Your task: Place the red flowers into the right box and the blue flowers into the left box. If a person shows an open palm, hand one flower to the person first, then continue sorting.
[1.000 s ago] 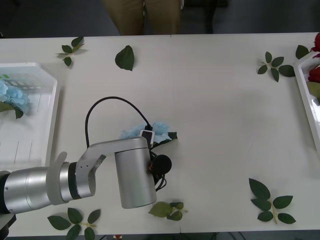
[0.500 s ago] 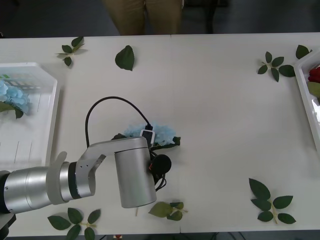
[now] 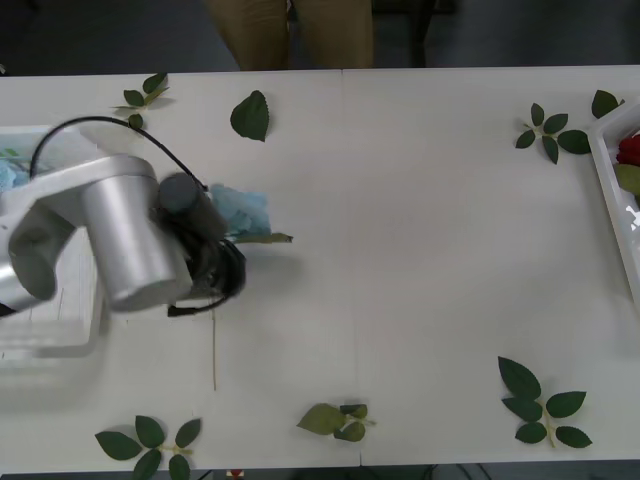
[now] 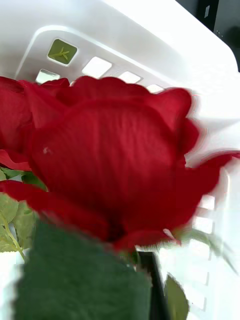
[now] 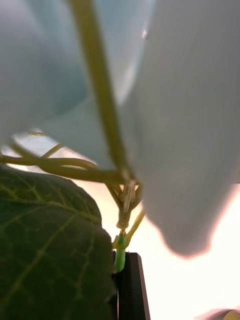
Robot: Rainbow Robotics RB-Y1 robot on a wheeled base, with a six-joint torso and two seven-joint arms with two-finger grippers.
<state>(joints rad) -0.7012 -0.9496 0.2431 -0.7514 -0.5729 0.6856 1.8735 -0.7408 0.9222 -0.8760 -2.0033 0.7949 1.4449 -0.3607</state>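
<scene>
A blue flower (image 3: 240,211) hangs above the table just right of the left box (image 3: 55,335), its thin stem (image 3: 213,352) trailing down. My left gripper (image 5: 121,260) is shut on its stem below the pale petals and a dark leaf (image 5: 50,240). In the front view the wrist covers the fingers. Another blue flower (image 3: 6,176) lies in the left box. Close before the right wrist camera is a red flower (image 4: 110,160), against the white slotted wall of the right box (image 4: 150,45). My right gripper (image 4: 145,280) is opening to let go of that red flower. More red petals (image 3: 630,148) lie in the right box (image 3: 608,170).
Loose green leaf sprigs lie about the table: a single leaf (image 3: 250,115) at the back, sprigs at the front (image 3: 335,420), front right (image 3: 540,405) and back right (image 3: 550,133). A person's khaki legs (image 3: 290,30) stand beyond the far edge.
My left arm has lifted the blue flower off the middle of the table and swung it left, up to the left box. The stem now dangles free.
</scene>
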